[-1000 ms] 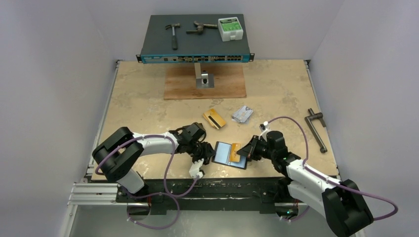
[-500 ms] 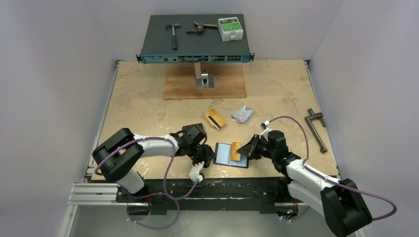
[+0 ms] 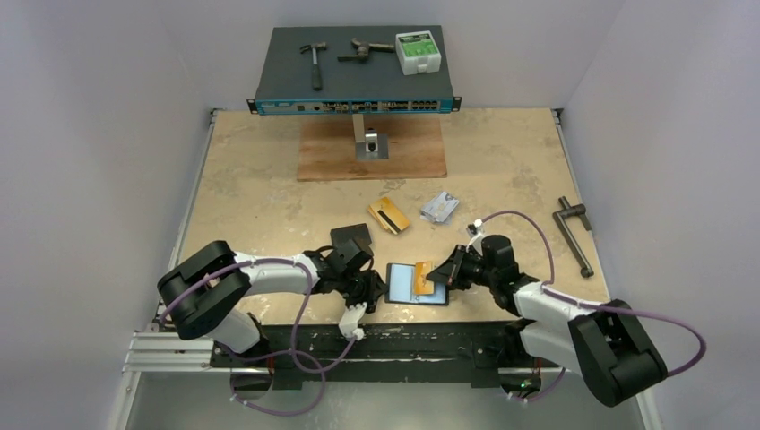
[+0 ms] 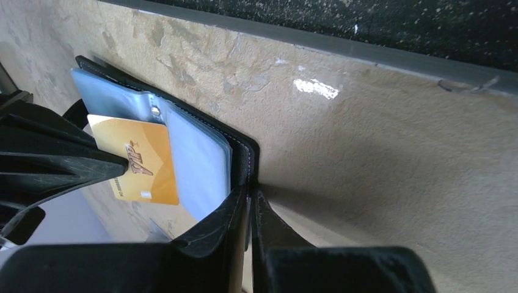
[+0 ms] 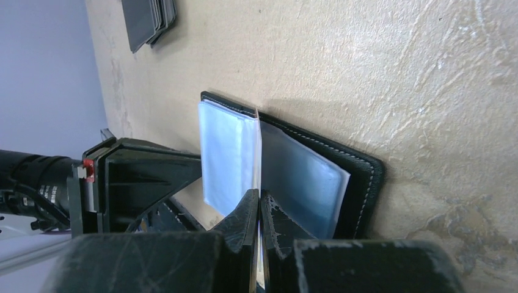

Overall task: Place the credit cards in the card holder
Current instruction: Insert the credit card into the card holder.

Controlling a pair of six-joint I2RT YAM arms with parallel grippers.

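Holding the open card holder (image 4: 244, 155) by its black edge, my left gripper (image 4: 250, 198) has its two fingers pressed almost together, with that edge pinched between the tips. The holder lies flat on the table (image 4: 397, 152). Its clear pockets (image 5: 227, 152) face up, right in front of both my grippers. My right gripper (image 5: 259, 198) points in from the other side, its tips facing my left tips. Its fingers are pressed tight on a gold card (image 4: 137, 162). This card lies over the clear pockets, between my two grippers. I cannot tell if its front end is inside a pocket. More cards, a striped gold stack (image 3: 389, 215) and a silver stack (image 3: 440, 207), lie on the table well away from my fingers, out past the holder.
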